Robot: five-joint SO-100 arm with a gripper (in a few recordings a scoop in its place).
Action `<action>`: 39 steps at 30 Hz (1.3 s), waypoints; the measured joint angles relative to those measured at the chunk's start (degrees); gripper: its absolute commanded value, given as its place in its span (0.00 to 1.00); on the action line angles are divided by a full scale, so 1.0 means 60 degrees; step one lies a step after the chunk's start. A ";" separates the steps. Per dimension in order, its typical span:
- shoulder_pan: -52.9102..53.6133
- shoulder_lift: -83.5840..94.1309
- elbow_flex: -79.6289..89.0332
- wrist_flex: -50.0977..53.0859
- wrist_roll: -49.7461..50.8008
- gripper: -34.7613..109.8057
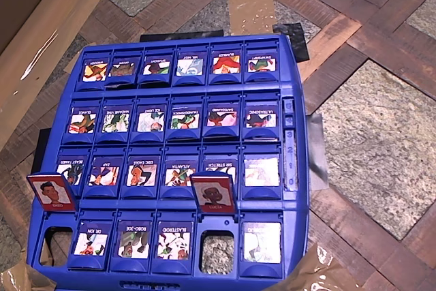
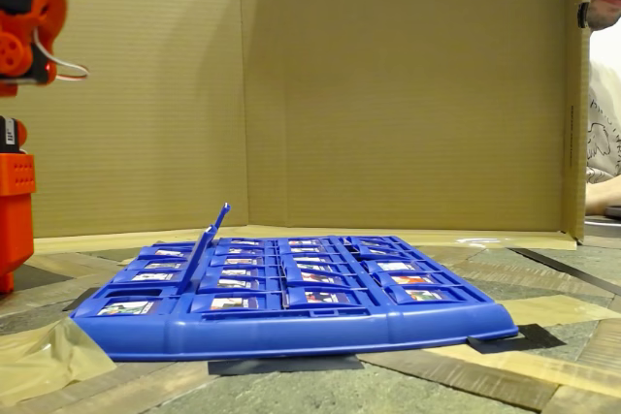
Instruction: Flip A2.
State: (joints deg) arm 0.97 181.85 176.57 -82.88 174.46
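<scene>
Currently A2, the ROBO-JOE tile (image 1: 137,238), lies flat, blue side up, near row, second from left in the overhead view. Risk: snagging DR. ION (image 1: 90,239) or BLASTEROID (image 1: 174,239) alongside. Pincer state: cannot tell.

Blue ROBO-JOE tile (image 1: 134,239), lying flat, bottom row of board

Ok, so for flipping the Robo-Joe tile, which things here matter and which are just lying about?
For the job:
ROBO-JOE tile, lying flat in the bottom row
blue game board holding it
orange arm

Just lying about:
upright red LUCIA tile
upright red tile with a dark-haired man
cardboard wall
person
</scene>
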 measured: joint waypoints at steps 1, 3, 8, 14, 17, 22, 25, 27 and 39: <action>0.0029 0.0205 0.0161 -0.0469 0.0000 0.24; -0.0103 0.0483 0.0308 -0.1113 -0.0044 0.24; -0.0088 0.0835 0.0410 -0.2856 0.0015 0.24; 0.0000 0.1025 0.0439 -0.4438 0.0015 0.24; -0.0059 0.1040 0.0439 -0.4556 0.0015 0.24; -0.0059 0.1040 0.0439 -0.4556 0.0015 0.24; -0.0059 0.1040 0.0439 -0.4556 0.0015 0.24; -0.0059 0.1040 0.0439 -0.4556 0.0015 0.24; -0.0059 0.1040 0.0439 -0.4556 0.0015 0.24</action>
State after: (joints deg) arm 0.62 188.09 179.21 -110.21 174.55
